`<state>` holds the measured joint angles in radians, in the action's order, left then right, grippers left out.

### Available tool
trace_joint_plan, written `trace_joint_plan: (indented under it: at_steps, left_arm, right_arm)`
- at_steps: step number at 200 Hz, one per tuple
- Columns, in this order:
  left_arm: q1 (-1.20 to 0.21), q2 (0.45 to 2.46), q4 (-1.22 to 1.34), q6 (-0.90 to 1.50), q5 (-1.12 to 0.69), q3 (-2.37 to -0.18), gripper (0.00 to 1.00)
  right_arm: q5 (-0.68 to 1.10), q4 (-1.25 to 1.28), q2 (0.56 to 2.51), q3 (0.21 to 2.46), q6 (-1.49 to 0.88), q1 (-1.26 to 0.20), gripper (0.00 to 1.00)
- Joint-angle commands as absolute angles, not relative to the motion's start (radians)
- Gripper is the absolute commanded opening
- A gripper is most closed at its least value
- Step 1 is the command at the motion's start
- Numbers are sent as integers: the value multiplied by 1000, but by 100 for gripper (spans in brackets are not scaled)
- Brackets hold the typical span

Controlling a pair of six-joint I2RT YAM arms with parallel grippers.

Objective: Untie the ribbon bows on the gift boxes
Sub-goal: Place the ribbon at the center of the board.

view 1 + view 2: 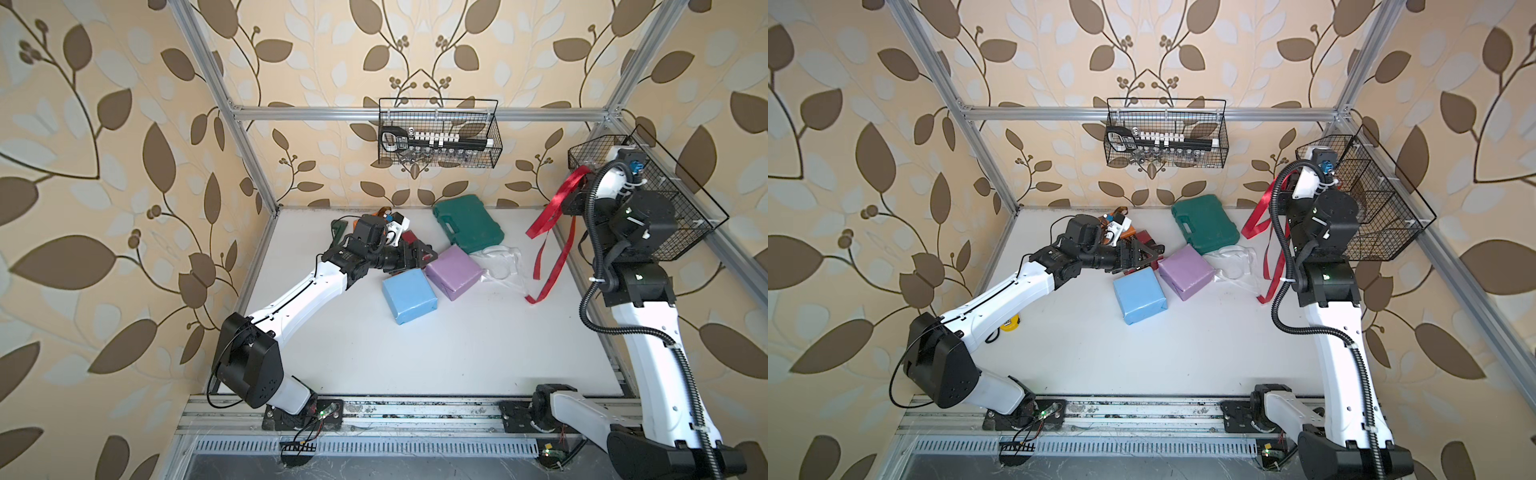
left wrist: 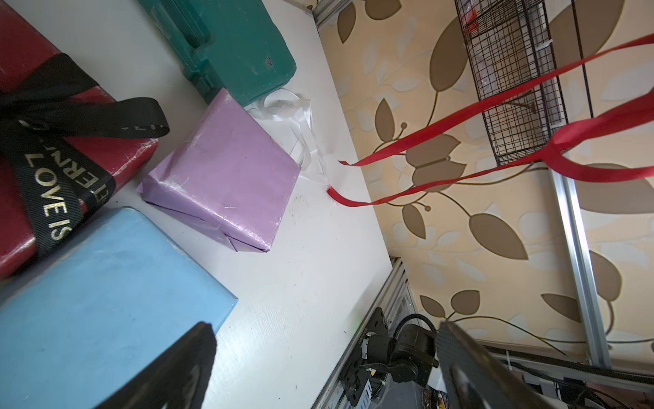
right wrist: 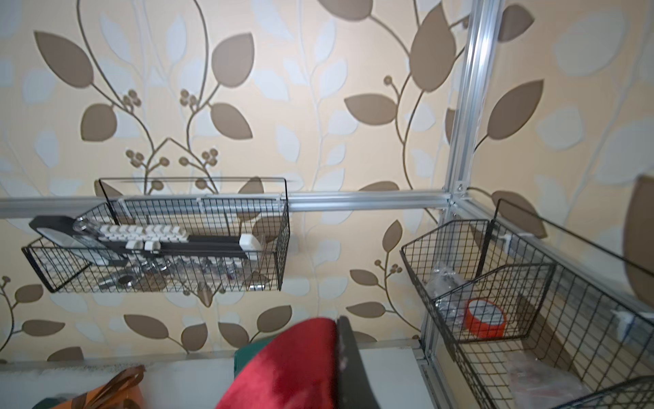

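Front box sits mid-table. Second box is just beside its right-rear corner, with the tool case just behind that. Bow-tied box is left-rear of the front box. Loose ribbon lies right of the second box. Further right, the hanging ribbon drops from my right gripper, tails down to the table.

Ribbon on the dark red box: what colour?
Black ribbon with pale lettering; best in left wrist view.
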<state>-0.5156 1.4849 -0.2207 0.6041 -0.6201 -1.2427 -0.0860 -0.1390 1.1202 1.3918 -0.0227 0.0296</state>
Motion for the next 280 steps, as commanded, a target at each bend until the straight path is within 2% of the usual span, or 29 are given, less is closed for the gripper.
trace_joint_plan:
  at_steps: [1,16,71,121,143,151,160,177,189,199,202,204,237,260,280]
  left_arm:
    - [-511,1449,-225,568,-632,-1244,99]
    - [-509,1449,-239,558,-632,-1244,99]
    - [-500,1448,-255,545,-632,-1239,99]
    - [-500,1451,-248,552,-646,-1242,99]
    - [-500,1448,-246,557,-646,-1230,99]
    - [-500,1448,-242,557,-644,-1224,99]
    - [-500,1449,-237,562,-641,-1218,99]
    - [-499,1449,-228,570,-646,-1212,99]
    - [-500,1449,-226,574,-652,-1213,99]
    - [-499,1449,-225,577,-655,-1215,99]
    - [-500,1448,-226,574,-655,-1214,99]
    - [-499,1449,-226,575,-655,-1215,99]
    - [-500,1449,-228,573,-645,-1212,99]
    - [-493,1408,-240,572,-608,-1202,99]
    - [-458,1378,-253,583,-573,-1181,99]
  right_arm:
    - [-3,-177,1197,1343,-42,43,0]
    - [54,-237,1277,1356,-52,53,0]
    - [51,-477,1452,1398,-106,105,0]
    - [129,-520,1534,1249,-242,166,0]
    - [99,-528,1555,1192,-248,166,0]
    - [93,-523,1560,1168,-250,166,4]
    - [92,-519,1563,1146,-251,166,14]
    - [99,-523,1564,1132,-254,166,45]
    - [101,-532,1561,1140,-255,166,72]
    - [105,-538,1552,1146,-253,166,85]
    - [106,-540,1549,1148,-254,166,96]
    - [107,-541,1547,1150,-253,166,98]
    - [138,-546,1494,1167,-262,166,99]
    - [257,-542,1447,1161,-265,140,99]
    - [380,-478,1380,1104,-267,54,99]
